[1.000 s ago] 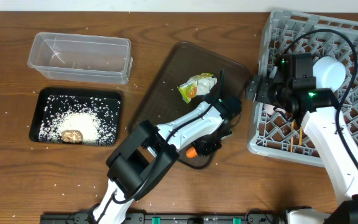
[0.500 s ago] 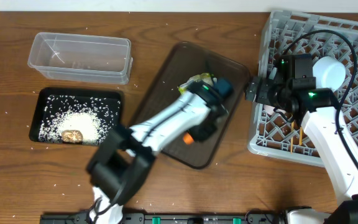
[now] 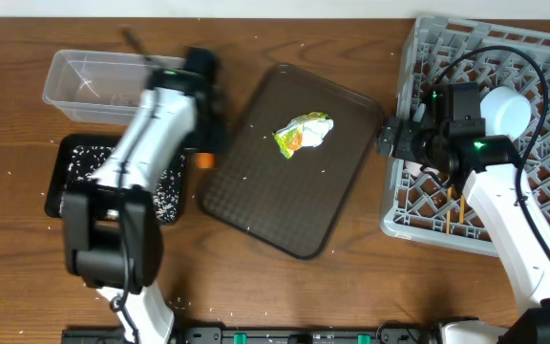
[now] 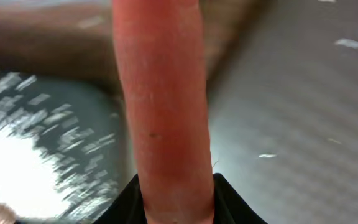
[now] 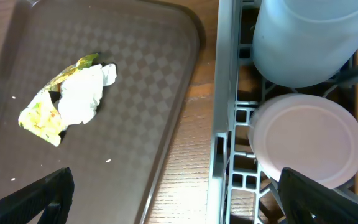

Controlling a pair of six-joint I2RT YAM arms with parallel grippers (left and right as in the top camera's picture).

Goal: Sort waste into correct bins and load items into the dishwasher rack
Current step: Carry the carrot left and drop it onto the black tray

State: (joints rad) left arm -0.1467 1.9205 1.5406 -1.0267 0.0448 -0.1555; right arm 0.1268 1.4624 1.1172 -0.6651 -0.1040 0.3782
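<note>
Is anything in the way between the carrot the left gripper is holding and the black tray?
Nothing visible does. The carrot, clamped in the left gripper, hangs at the black tray's right edge; only white grains lie in the tray there.

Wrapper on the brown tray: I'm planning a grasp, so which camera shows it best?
Right wrist view: the wrapper is large and sharp, its crumpled folds clear, lying on the tray. Overhead shows it whole but small, mid-tray. The left wrist view misses it; a carrot fills that frame.
</note>
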